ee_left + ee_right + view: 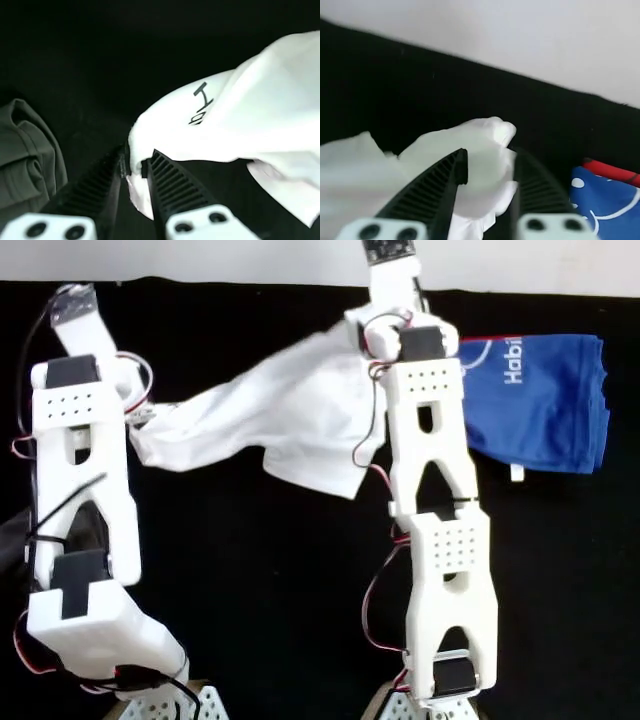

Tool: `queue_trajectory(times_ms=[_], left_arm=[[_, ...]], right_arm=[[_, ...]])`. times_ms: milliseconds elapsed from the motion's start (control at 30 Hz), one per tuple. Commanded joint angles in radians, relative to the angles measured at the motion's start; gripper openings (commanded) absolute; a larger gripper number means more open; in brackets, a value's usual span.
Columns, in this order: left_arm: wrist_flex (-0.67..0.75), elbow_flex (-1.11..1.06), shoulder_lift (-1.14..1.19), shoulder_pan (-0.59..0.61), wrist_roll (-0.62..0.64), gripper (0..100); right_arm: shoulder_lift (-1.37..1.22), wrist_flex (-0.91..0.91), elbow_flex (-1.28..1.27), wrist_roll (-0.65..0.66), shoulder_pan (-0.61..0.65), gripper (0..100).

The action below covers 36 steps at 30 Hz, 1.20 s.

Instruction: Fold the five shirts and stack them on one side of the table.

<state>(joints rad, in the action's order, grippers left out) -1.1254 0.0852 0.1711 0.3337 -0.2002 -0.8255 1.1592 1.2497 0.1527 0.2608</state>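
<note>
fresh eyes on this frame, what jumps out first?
The white shirt stands out first, stretched across the middle of the black table. One edge is pinched in the left end effector and the other is loose between the right end effector's opening fingers. Next comes the folded blue shirt at the table's right side in the high view, then a crumpled dark grey garment near the left end effector.
</note>
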Motion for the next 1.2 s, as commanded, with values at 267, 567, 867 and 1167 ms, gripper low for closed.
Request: queue_trajectory(times_ms=[267, 567, 867, 1167], left_arm=[[0.121, -0.03, 0.058, 0.022, 0.006, 1], [0.127, -0.028, 0.156, 0.021, 0.005, 1], [0.141, -0.028, 0.168, 0.021, 0.006, 1], [0.141, -0.028, 0.174, 0.019, 0.006, 1]], right_arm=[[0.056, 0.406, 0.196, -0.017, 0.028, 21.9], [0.018, 0.601, 0.179, -0.023, 0.136, 21.9], [0.004, 0.607, -0.139, -0.025, 0.236, 21.9], [-0.007, 0.598, -0.323, -0.058, 0.234, 22.4]])
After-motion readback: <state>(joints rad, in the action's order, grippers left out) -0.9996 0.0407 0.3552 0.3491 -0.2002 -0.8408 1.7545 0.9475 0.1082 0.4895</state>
